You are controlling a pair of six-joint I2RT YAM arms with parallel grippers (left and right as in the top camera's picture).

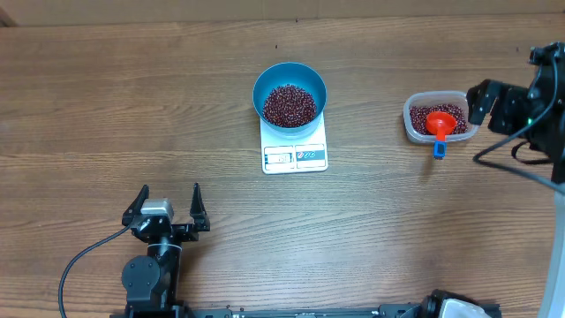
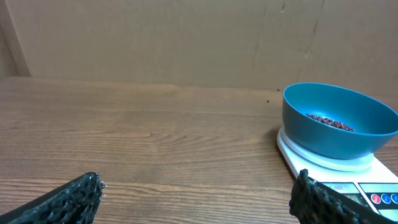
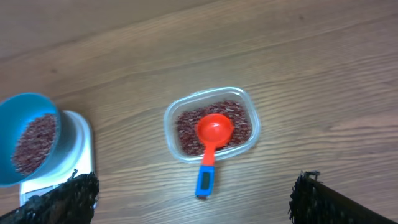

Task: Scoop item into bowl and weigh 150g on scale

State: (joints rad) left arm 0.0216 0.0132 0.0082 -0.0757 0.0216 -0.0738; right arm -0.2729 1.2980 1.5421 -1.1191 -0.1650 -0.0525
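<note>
Left hand (image 1: 169,191) low, right hand (image 3: 194,185) high, both splayed.

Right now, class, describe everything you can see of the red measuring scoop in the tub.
The scoop looks like glossy plastic. It has a round, bright red cup, open side up and apparently empty, and a red neck that ends in a blue grip. The cup rests on the beans inside the clear tub. The handle crosses the tub's rim, with the blue grip outside. Nothing else touches it.
</note>
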